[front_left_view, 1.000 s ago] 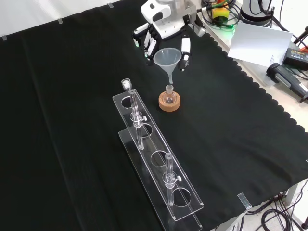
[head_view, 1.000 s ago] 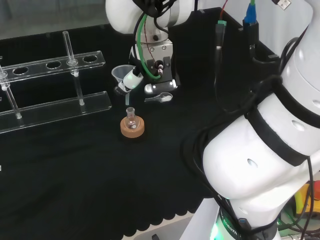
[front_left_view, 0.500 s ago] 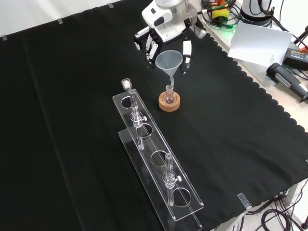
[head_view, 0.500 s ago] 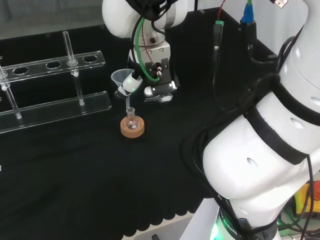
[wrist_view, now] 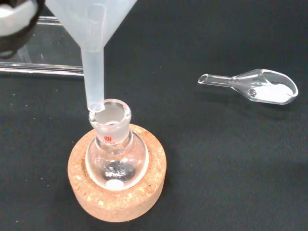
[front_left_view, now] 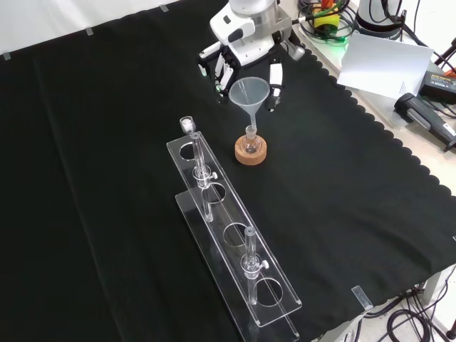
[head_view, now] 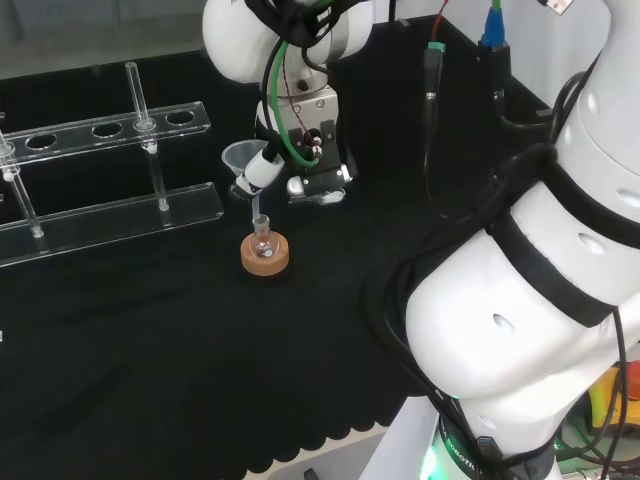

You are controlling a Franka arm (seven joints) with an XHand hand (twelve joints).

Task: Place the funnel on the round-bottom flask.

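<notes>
translucent white plastic funnel (front_left_view: 249, 95) pinched between curled fingers of the black and white hand (front_left_view: 239, 57), cone up, spout hanging just below the hand. spout tip at the rim of the small clear glass round-bottom flask (wrist_view: 115, 149), touching or just above; cannot tell which. flask upright in a round cork ring stand (wrist_view: 117, 195) directly beneath. clear glass scoop with white powder (wrist_view: 257, 87) lying on black cloth beside.

A translucent white funnel (wrist_view: 91, 29) hangs upright, its stem tip at the rim of a small clear round-bottom flask (wrist_view: 115, 156), at about 10 o'clock on the mouth in the wrist view. The flask stands upright in a cork ring (wrist_view: 118, 197).
</notes>
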